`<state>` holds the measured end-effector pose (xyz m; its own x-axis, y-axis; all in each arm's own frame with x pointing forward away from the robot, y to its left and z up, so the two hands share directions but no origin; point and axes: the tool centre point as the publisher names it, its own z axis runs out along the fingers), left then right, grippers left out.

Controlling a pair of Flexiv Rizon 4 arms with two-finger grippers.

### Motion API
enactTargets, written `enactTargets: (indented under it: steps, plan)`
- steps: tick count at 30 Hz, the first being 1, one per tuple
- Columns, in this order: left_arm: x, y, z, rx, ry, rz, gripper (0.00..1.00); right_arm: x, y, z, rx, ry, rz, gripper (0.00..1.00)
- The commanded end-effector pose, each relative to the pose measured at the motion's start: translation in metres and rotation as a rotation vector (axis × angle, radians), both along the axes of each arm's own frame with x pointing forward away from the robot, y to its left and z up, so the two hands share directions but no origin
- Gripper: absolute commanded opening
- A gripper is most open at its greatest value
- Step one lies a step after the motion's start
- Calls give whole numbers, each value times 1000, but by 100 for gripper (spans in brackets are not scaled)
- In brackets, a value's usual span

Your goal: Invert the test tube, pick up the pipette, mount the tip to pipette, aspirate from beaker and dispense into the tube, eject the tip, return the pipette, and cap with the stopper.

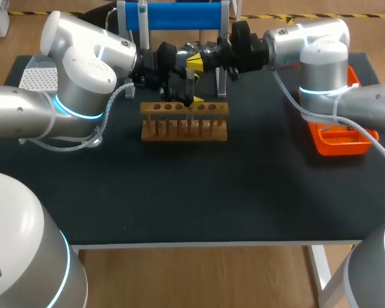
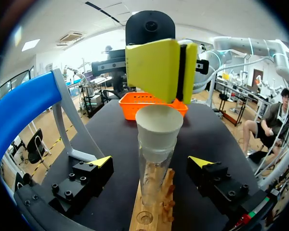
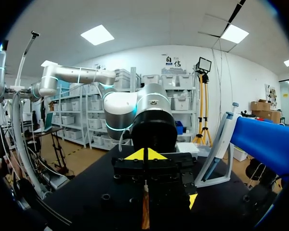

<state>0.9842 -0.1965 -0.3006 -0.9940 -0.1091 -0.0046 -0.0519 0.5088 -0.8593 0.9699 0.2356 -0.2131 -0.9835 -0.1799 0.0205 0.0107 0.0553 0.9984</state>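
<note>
Where the test tube (image 2: 152, 174) stands upright in the wooden rack (image 2: 163, 208), a white stopper (image 2: 159, 126) sits in its mouth. The left gripper (image 2: 151, 161) is wide open, holding nothing, flanking the tube without contact. The right gripper (image 2: 160, 70) sits directly above the stopper; it is closed.

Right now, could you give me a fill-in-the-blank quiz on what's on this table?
The tube stands in a wooden ____.
The stopper atop the tube is ____ in colour.
The tray on the table's right side is ____.
The left tool, one finger on either side of the tube without touching it, is ____.
Missing words: rack; white; orange; open.
</note>
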Motion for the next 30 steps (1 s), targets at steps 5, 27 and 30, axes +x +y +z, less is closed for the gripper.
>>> enactTargets:
  steps: [5, 27, 30]
  plan:
    - [0, 0, 0, 1, 0, 1, 100, 3, 3, -6, -7, 5, 14, 0]
    - [0, 0, 0, 1, 0, 1, 100, 2, 6, -24, 3, 67, 17, 0]
    - [0, 0, 0, 1, 0, 1, 100, 2, 6, -22, 1, 56, 18, 0]
